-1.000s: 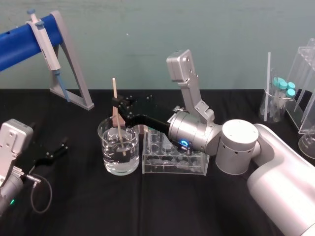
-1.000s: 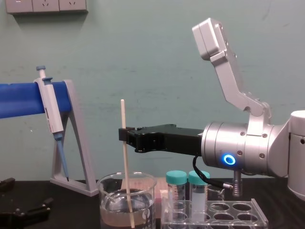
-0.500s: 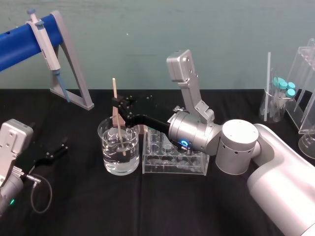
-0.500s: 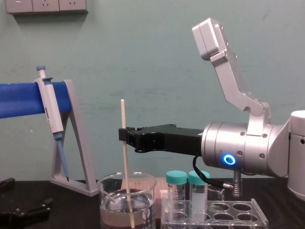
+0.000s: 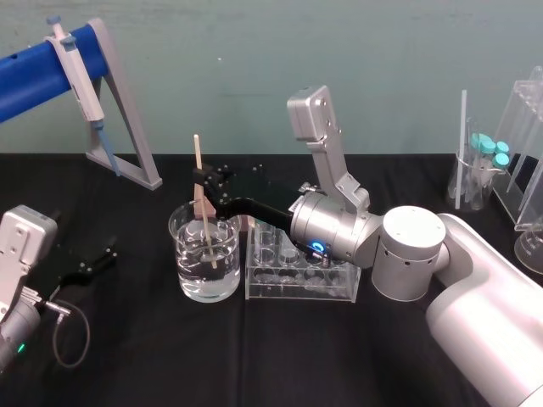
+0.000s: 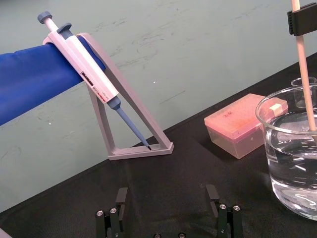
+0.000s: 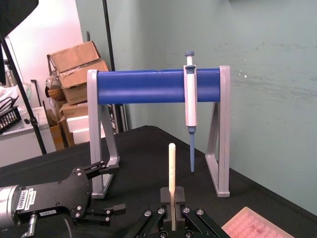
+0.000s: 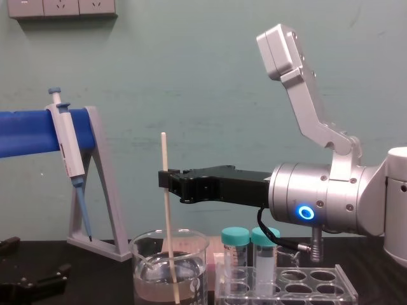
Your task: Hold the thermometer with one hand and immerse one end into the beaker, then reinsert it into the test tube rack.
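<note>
**Thermometer.** You will find the thermometer standing nearly upright, its top leaning slightly toward the robot's left. Its lower end is under the clear liquid inside the beaker, close to the bottom. The upper part rises well above the rim.

**Right gripper.** The right gripper reaches in level from the robot's right. Its narrow black jaws are clamped on the thermometer above the beaker rim, with a short length of rod showing above the jaws. In the right wrist view the rod sits straight between the two fingers.

**Beaker and rack.** The beaker stands on the black table, just beside the left end of the test tube rack. You cannot tell whether the two touch. Two teal-capped tubes stand in the rack holes at the end nearest the beaker.

**Left gripper.** The left gripper rests low over the table at the robot's left, well apart from the beaker. Its fingers are spread wide and hold nothing.

**Surroundings.** Behind the beaker lies a pink box. At the far left a pipette hangs on a stand with a blue bar.
</note>
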